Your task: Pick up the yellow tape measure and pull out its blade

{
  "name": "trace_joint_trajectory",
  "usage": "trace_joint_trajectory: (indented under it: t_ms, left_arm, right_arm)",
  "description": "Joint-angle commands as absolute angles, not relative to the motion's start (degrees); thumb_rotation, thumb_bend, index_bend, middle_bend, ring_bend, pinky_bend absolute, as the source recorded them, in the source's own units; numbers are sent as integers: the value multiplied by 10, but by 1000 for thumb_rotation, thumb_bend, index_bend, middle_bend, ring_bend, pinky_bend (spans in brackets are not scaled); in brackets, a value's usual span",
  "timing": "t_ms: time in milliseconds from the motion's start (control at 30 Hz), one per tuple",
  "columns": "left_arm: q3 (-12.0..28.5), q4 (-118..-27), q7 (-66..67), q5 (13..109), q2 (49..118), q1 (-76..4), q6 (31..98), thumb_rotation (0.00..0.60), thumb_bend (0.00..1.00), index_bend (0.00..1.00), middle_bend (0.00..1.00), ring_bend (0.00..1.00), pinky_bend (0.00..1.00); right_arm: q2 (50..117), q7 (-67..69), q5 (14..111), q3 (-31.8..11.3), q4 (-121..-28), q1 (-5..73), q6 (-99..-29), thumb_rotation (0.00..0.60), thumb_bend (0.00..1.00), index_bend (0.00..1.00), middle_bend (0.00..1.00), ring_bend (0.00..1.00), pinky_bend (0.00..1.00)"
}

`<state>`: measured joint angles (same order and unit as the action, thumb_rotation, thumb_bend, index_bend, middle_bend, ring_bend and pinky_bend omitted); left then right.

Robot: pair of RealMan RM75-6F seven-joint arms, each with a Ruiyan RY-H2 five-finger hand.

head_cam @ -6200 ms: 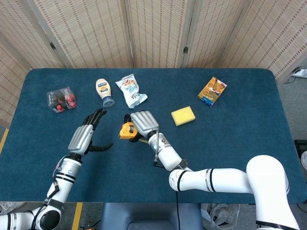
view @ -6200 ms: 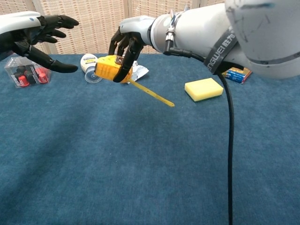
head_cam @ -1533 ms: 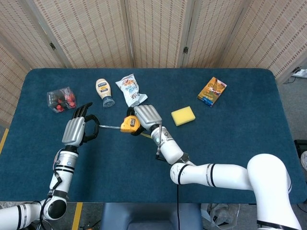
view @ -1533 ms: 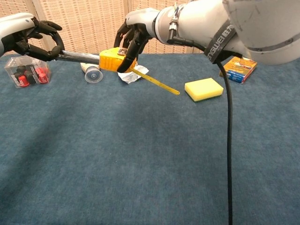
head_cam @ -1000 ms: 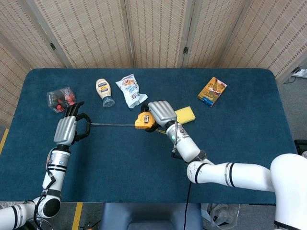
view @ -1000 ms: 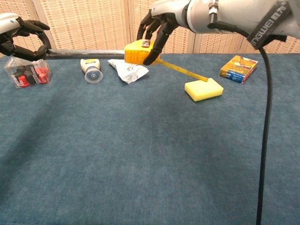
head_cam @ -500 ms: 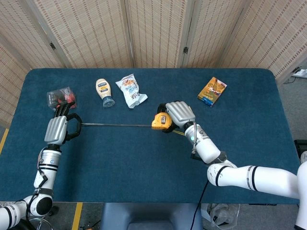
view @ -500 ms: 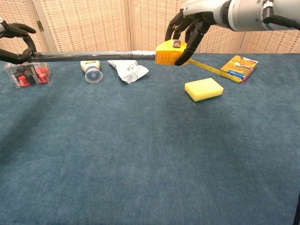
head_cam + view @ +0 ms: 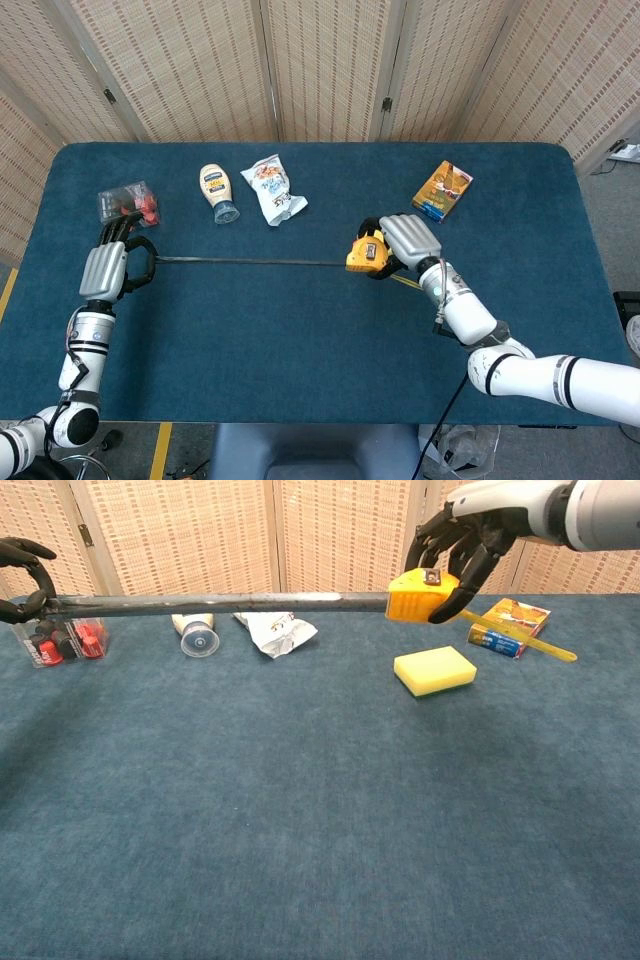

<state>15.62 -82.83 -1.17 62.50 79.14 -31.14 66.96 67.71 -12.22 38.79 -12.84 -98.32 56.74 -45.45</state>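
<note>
The right hand (image 9: 404, 240) grips the yellow tape measure (image 9: 364, 252) above the blue table (image 9: 300, 330), fingers (image 9: 470, 542) wrapped down over the case, which hangs clear of the cloth right of centre. From the case the blade (image 9: 250, 262) runs out in a long, straight, level line to the robot's left, where the left hand (image 9: 108, 266) pinches its far end between curled dark fingers (image 9: 30, 560) near the table's left edge. In the chest view the case (image 9: 422, 595) sits high at the right, the blade (image 9: 220, 602) crossing most of the frame as a dark grey band to the left hand (image 9: 22, 580) at the left border. A thin yellow strap (image 9: 520, 635) trails from the case down and to the right, passing in front of the orange snack box (image 9: 510, 625); whether it touches the box cannot be told.

Beyond the hands, a yellow sponge (image 9: 434, 670) lies flat on the cloth just below the case in the chest view; in the head view the right hand hides it. Behind the blade stand a mayonnaise bottle (image 9: 217, 190) lying with its cap toward the robot and a white snack bag (image 9: 273, 188) beside it. A clear plastic box of red and dark items (image 9: 127, 204) sits near the left hand. The orange snack box (image 9: 443, 190) lies toward the right rear, well apart from the bottle and bag. Woven folding screens (image 9: 320, 60) close off the back
</note>
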Motion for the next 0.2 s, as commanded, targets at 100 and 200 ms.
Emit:
trace_joint_trajectory:
  t_ms: [100, 200]
  left_arm:
    - [158, -817, -20, 631, 794, -309, 670, 572, 611, 676, 140, 11, 46]
    - [160, -815, -20, 634, 795, -310, 669, 569, 611, 677, 141, 11, 46]
  right_arm:
    - [663, -101, 409, -125, -985, 549, -451, 600, 182, 620, 550, 517, 236]
    - [661, -94, 419, -124, -985, 545, -448, 600, 182, 620, 550, 516, 236]
